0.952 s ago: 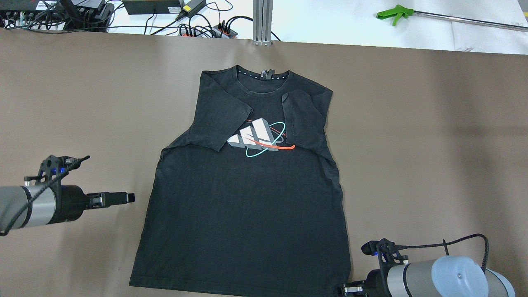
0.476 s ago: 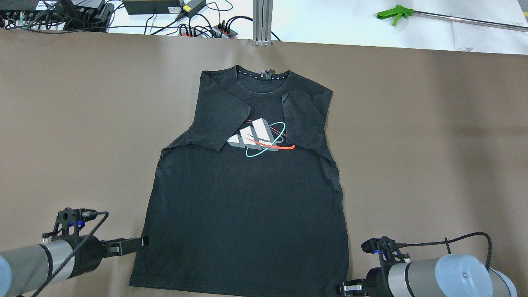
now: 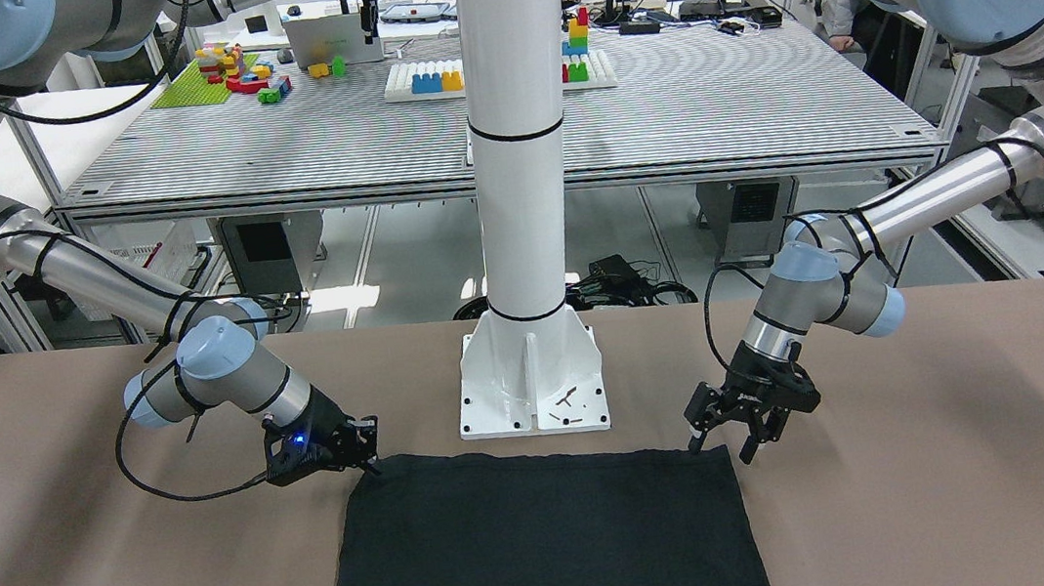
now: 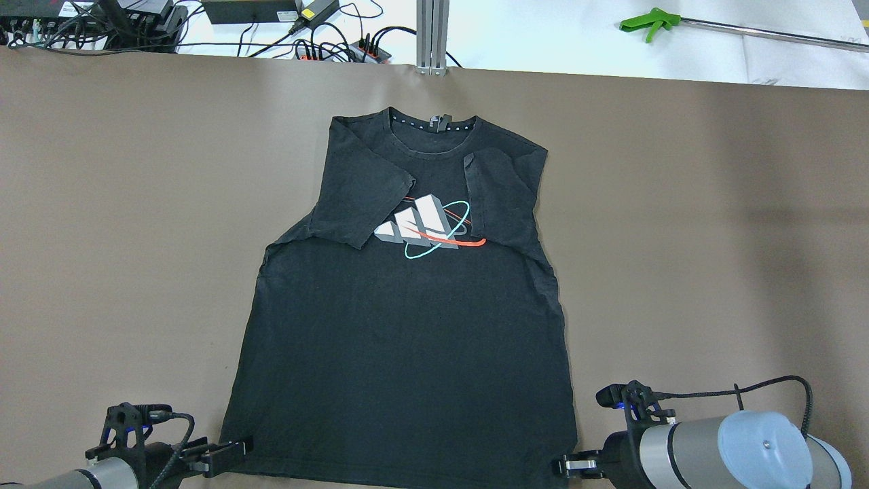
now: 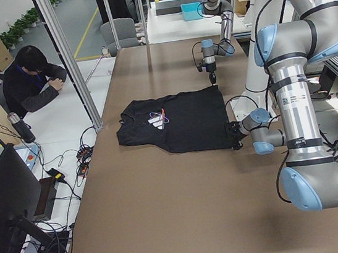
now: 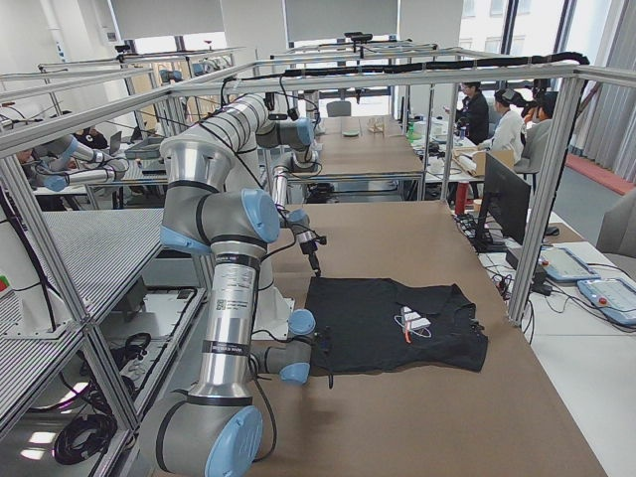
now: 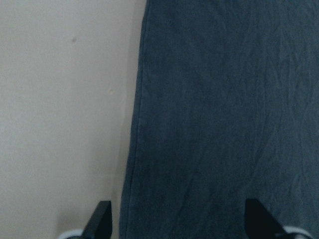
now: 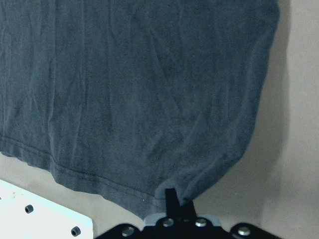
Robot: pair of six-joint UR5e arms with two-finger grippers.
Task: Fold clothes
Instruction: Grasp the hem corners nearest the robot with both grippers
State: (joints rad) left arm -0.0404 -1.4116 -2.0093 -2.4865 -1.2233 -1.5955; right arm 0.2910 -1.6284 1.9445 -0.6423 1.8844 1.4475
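The brown counter (image 4: 679, 238) fills most of the overhead frame, and the black T-shirt (image 4: 407, 339) lies flat on it at centre, collar toward the top and hem near the bottom edge. Both sleeves are folded inward over the chest, either side of the white, red and teal print (image 4: 428, 229). The left gripper (image 4: 229, 455) sits at the lower left of that frame at the hem's corner; its wrist view shows the jaws apart, with the shirt's side edge running between them. The right gripper (image 4: 569, 467) is at the lower right corner of the hem, its jaws pinched together on the puckered fabric.
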